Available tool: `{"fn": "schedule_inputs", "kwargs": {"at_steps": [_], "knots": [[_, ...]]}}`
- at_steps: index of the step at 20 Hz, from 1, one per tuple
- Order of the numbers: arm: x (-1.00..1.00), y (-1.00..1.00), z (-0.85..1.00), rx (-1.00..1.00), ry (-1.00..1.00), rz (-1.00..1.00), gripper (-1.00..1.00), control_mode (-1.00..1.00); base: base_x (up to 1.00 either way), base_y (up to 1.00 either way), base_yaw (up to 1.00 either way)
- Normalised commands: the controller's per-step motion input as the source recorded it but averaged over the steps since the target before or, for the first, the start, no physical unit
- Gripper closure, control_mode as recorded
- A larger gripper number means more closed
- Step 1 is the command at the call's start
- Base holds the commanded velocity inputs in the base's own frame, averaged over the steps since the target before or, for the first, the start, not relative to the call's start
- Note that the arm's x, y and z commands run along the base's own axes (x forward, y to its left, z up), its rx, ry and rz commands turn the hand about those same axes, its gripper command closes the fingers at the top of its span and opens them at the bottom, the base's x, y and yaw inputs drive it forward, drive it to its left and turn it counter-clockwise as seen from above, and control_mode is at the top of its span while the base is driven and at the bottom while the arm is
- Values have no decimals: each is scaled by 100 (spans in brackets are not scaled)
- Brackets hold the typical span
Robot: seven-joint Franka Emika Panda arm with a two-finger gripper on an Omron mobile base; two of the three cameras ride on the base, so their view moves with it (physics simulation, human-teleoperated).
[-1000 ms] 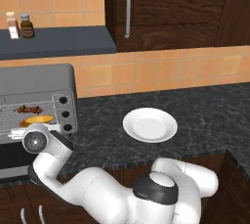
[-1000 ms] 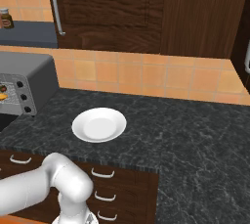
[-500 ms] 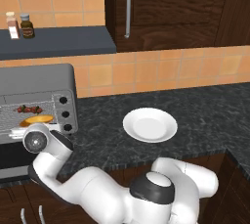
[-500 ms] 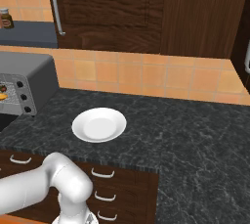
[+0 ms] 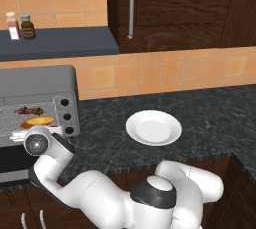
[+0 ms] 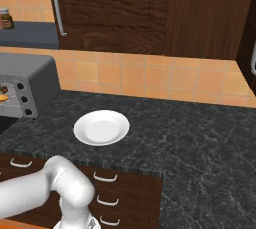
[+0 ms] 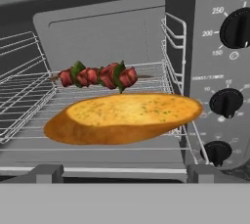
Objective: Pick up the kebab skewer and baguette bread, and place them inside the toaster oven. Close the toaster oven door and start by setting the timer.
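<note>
- Food is already sitting inside the toaster oven (image 5: pixel 37 118) in the left base view: the kebab skewer (image 5: pixel 31 110) is lying toward the back of the wire rack and the baguette bread (image 5: pixel 37 121) is lying just in front of it. The oven is standing at the left end of the counter (image 5: pixel 200 118). The arm's wrist is hanging just before the oven's open mouth, hiding the end effector, probably because the hand is facing the cavity it has loaded. The white plate (image 5: pixel 153 127) is sitting bare near the counter's front edge.
- Plate (image 6: pixel 101 127) and oven (image 6: pixel 22 90) are showing in the right base view too, the oven at the counter's far left end with its knob panel facing forward; a sliver of bread is peeking out at the picture's left edge.
- Rack contents are filling the hand view: the skewer (image 7: pixel 97 75) is lying crosswise behind the bread (image 7: pixel 124 118), both resting on the wires, with three black knobs (image 7: pixel 225 102) to their right. The end effector's jaws are standing fully apart and gripping nothing, which suits a hand that has let go. The door is down out of sight, so closing it looks like the step due.
</note>
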Motion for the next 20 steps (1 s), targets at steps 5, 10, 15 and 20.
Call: {"fn": "schedule_inputs", "kwargs": {"at_steps": [5, 10, 15, 20], "knots": [[15, 0, 0, 0, 0, 0, -100, -100, 0, 0, 0], [17, 5, 0, 0, 0, 0, -100, -100, 0, 0, 0], [9, 16, 0, 0, 0, 0, -100, -100, 0, 0, 0], [12, 11, 0, 0, 0, 0, -100, -100, 0, 0, 0]]}}
